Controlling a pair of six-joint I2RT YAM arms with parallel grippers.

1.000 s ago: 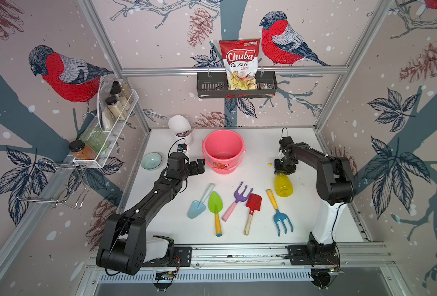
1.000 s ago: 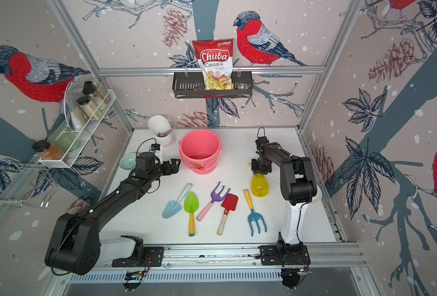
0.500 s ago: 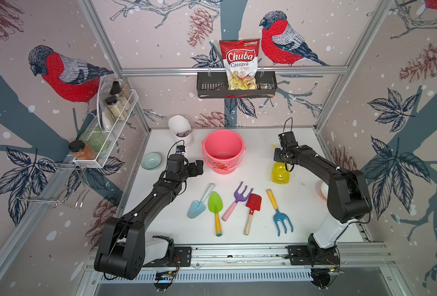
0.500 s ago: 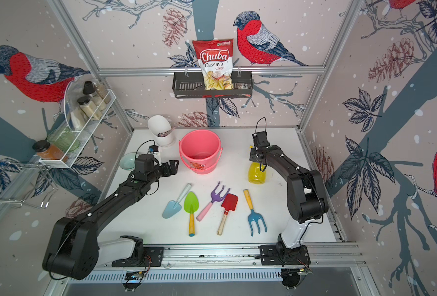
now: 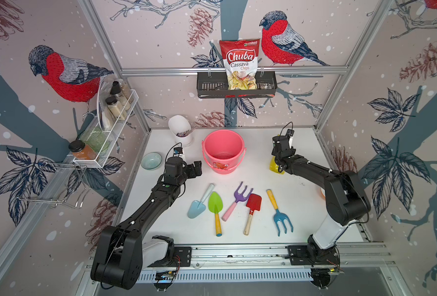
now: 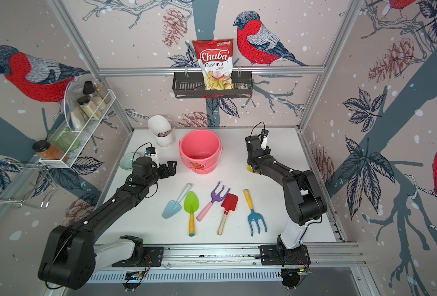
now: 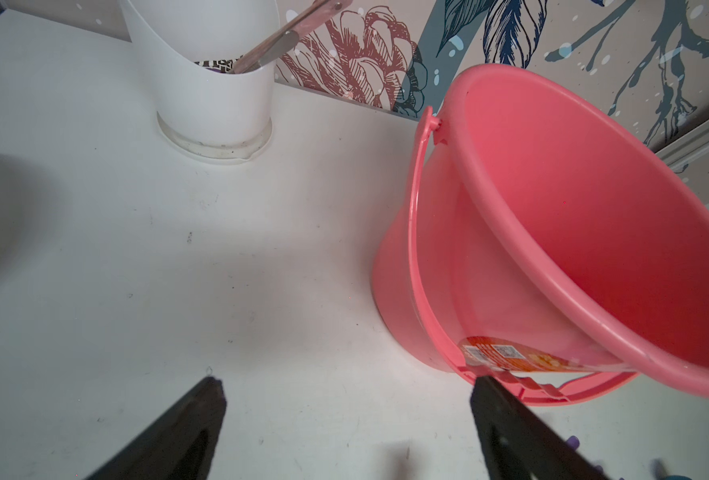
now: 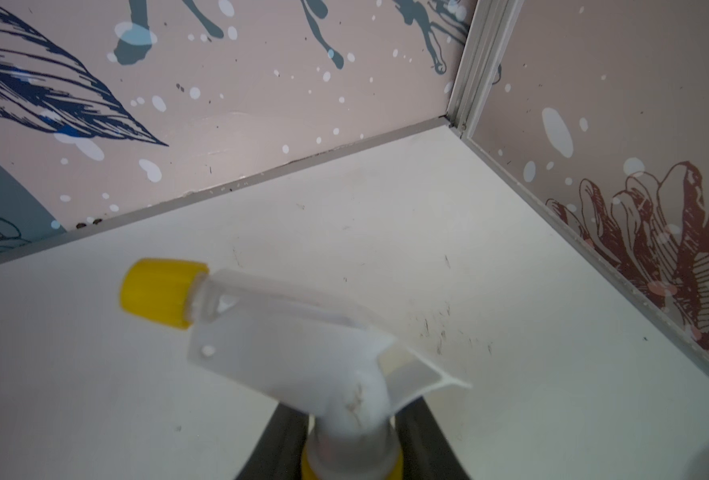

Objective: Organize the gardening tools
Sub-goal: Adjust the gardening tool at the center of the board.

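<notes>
Five small plastic toy tools lie in a row on the white tabletop, in front of the round pink plastic bucket and apart from both grippers: a light-blue trowel, a green spade, a purple fork with a pink handle, a red square shovel and a blue fork with a yellow handle. Whether the trowel and spade blades touch is unclear.

The left gripper hovers beside the bucket, its fingers spread wide and empty, their bases cut off by the frame.

The right gripper clamps the neck of a yellow spray bottle with a white trigger head. In both top views the arm hides most of the bottle, so whether its base rests on the table cannot be told.
</notes>
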